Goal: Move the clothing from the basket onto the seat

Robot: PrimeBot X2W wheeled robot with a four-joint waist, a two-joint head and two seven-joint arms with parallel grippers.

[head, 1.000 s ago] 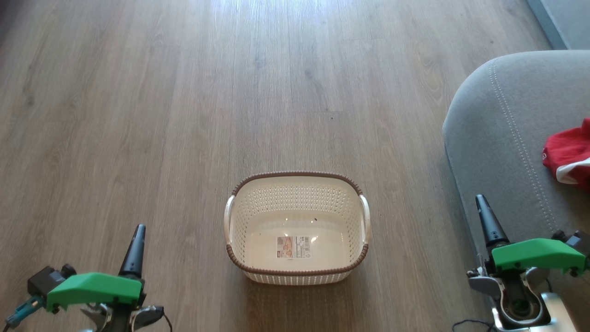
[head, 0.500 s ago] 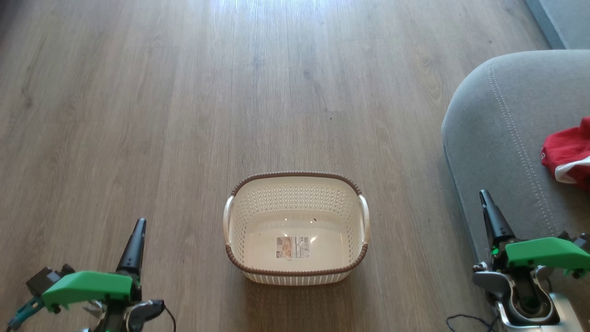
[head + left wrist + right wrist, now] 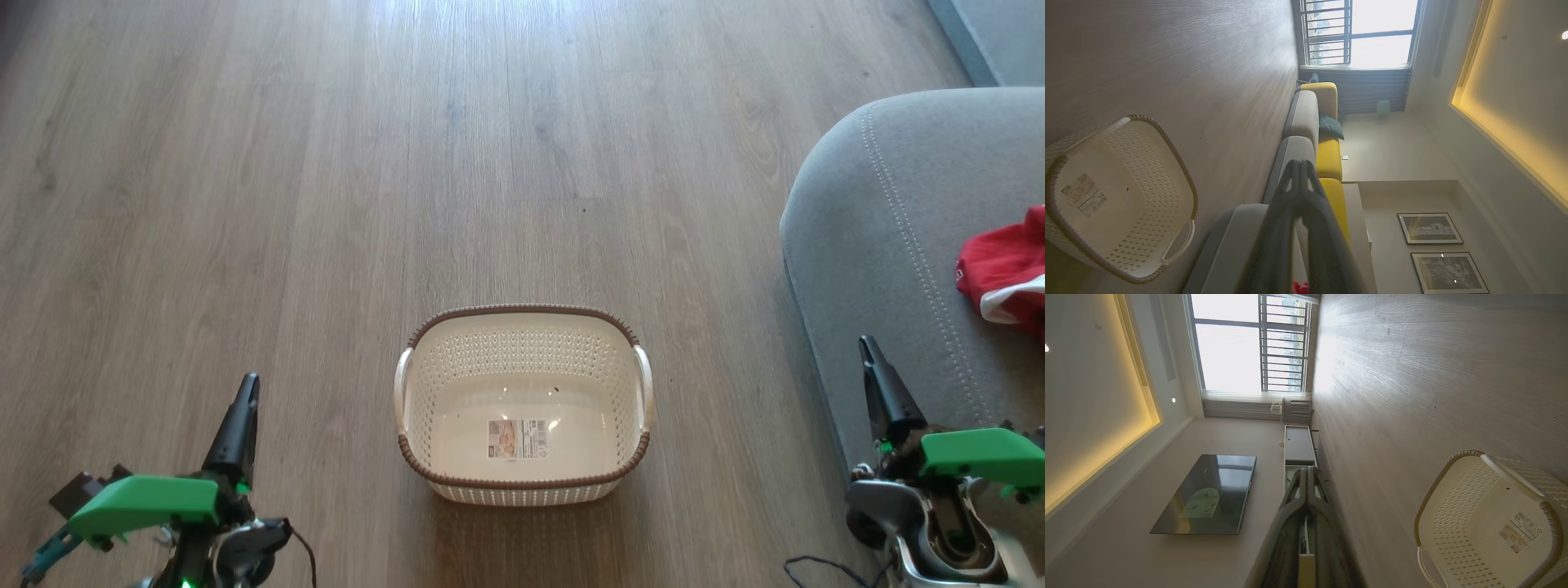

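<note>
Checking the clothing first, I see a red bundle with a white band lying on the seat at the far right of my head view, ahead and to the right of the right gripper, which is by far the nearer arm. The basket sits on the wooden floor between my two arms, long axis across my view, its bottom bare but for a label, so I judge nothing is left to lift out. Both the right fingers and those of the left gripper are pressed together, holding nothing
</note>
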